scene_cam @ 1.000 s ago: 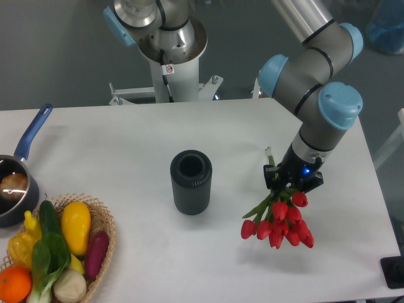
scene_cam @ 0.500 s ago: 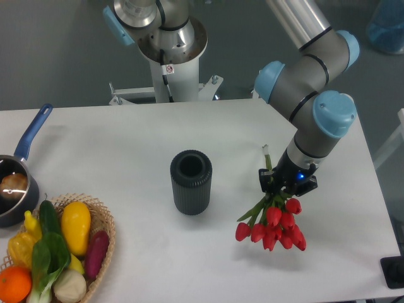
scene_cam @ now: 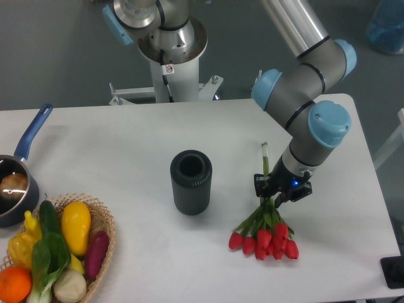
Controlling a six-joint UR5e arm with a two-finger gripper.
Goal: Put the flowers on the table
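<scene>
On white table (scene_cam: 126, 145), flowers (scene_cam: 265, 237), gripper (scene_cam: 278, 192) clamping stems, grey backdrop.

My arm (scene_cam: 297, 38) is silver tube with grey joints and light-blue caps; its black gripper (scene_cam: 281, 189) shows a small blue light.

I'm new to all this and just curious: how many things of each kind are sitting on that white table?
Bunch of flowers, held by the gripper: 1
Dark ribbed vase: 1
Wicker basket of vegetables: 1
Blue-handled pot: 1
Total: 4
</scene>
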